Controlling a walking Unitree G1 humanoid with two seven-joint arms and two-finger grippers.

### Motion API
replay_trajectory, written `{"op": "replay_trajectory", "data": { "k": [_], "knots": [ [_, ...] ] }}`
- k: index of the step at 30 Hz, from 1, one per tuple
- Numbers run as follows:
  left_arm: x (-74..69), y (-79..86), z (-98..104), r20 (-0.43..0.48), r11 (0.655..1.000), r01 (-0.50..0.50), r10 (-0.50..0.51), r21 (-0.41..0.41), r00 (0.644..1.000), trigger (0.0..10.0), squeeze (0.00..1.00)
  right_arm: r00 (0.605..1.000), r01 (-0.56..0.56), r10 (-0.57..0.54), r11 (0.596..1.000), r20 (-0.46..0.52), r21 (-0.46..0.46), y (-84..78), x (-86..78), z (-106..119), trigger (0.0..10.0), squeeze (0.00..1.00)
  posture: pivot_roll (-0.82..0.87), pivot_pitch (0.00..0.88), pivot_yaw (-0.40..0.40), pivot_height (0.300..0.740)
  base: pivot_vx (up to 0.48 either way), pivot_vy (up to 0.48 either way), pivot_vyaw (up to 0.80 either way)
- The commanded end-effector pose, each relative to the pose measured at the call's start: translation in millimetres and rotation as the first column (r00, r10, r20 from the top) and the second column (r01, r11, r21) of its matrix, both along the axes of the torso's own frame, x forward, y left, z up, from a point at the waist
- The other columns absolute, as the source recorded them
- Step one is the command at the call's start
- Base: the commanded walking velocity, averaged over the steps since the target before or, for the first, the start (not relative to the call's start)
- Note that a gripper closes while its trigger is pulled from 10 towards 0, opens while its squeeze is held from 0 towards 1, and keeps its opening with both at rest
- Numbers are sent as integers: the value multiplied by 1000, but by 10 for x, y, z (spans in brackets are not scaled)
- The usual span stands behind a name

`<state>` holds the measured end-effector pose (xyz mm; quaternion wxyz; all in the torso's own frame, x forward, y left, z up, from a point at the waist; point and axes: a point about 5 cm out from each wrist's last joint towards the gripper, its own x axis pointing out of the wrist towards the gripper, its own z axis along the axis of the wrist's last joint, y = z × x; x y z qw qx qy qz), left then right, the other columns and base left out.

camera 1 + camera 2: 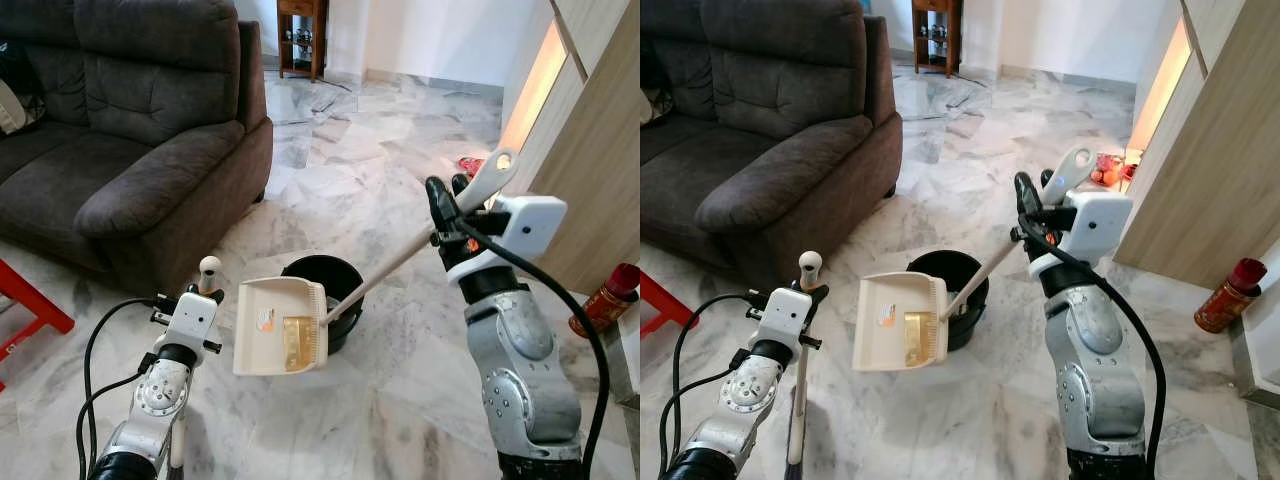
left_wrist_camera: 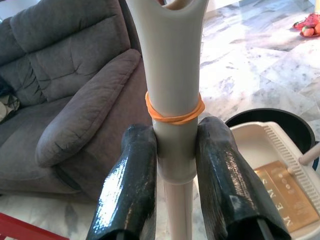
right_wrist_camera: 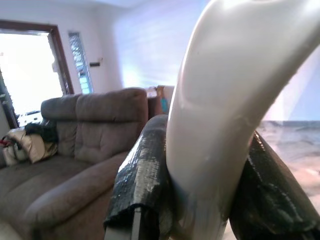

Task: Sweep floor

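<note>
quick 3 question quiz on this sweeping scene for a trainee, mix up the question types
1. True or false: the dustpan is held tilted over the black bin.
2. What does the left gripper clamp?
A. a mop handle
B. the broom handle
C. the sofa arm
3. Fill in: the right gripper holds the dustpan by its long ____.

Key
1. True. The pan hangs over the bin's rim, on the side nearer the sofa.
2. B. Its fingers press both sides of the pale handle, just under an orange rubber band.
3. handle
</note>
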<state>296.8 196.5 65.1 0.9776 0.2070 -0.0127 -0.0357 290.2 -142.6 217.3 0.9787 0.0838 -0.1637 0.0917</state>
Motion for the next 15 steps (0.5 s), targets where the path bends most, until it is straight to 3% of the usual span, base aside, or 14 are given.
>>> {"op": "replay_trajectory", "data": {
  "k": [1, 9, 15],
  "knots": [
    [48, -24, 77, 45, 1000, 12, -12, 5, 999, 10000, 0, 994, 25, -30, 998, 104, 52, -14, 13, 237, 10000, 0, 49, 0, -15, 740, 0, 0, 0],
    [67, -82, 68, 29, 1000, 24, -24, -6, 999, 10000, 0, 992, -22, 8, 993, 122, 112, 228, 213, 270, 10000, 0, 68, 0, -14, 740, 0, 0, 0],
    [66, -87, 68, 30, 1000, 24, -24, -6, 999, 10000, 0, 992, -33, 19, 993, 124, 112, 252, 245, 270, 10000, 0, 71, 0, -16, 740, 0, 0, 0]
  ]
}}
